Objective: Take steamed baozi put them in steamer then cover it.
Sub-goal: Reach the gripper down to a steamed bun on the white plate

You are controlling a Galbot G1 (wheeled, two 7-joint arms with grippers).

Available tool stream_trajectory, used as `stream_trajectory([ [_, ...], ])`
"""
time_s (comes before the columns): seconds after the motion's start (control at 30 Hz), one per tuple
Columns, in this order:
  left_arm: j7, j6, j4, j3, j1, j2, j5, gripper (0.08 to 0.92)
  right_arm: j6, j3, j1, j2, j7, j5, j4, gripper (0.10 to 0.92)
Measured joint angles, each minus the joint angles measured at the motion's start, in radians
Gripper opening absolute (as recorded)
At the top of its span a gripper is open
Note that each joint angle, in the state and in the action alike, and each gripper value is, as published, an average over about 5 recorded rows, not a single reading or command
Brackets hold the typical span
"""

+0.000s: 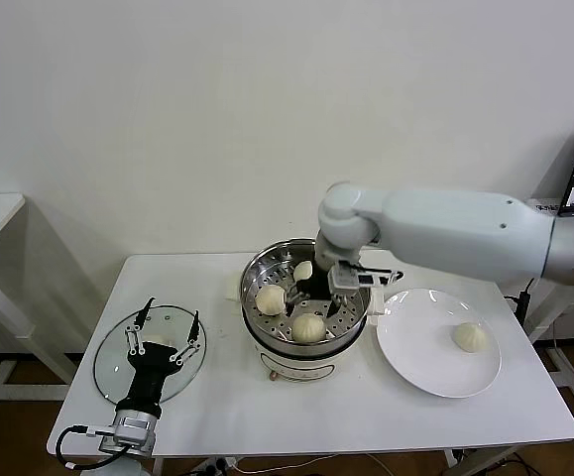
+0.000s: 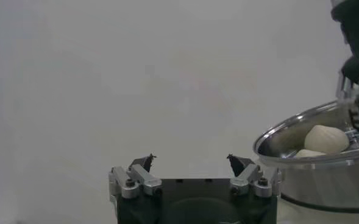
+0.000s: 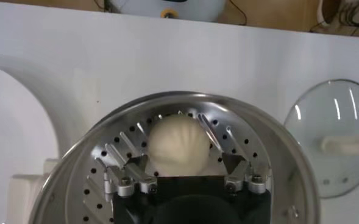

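Nearest the robot, the left gripper [image 1: 164, 335] hangs over the round glass lid [image 1: 118, 372] at the table's [image 1: 217, 416] left front, fingers spread wide and holding nothing.

At the middle stands the steamer [image 1: 263, 339], a shiny steel pot on a cream-white base, its perforated tray [image 3: 106, 152] visible inside. Three steamed baozi [image 1: 308, 327] lie on the tray: smooth, domed, cream-white (one at the near rim, one to the left, one partly hidden at the back).

The right gripper [image 1: 338, 290] is down inside the pot; its wrist view shows the fingers [image 3: 136, 163] standing wide either side of a bun [image 3: 178, 146], not pinching it.

To the right, a flat white plate [image 1: 420, 352] carries the fourth bun [image 1: 468, 337].
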Motion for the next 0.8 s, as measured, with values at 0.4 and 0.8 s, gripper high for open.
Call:
stream_trajectory([
  [0.4, -0.002, -0.002, -0.017, 0.014, 0.014, 0.0, 0.015, 0.823, -0.167, -0.051, 0.158, -0.23, -0.094, 0.25, 0.025, 0.823],
  [0.8, -0.007, -0.007, -0.033, 0.035, 0.037, -0.001, 0.041, 0.823, -0.447, 0.18, -0.11, -0.514, -0.16, 0.264, -0.049, 0.823],
])
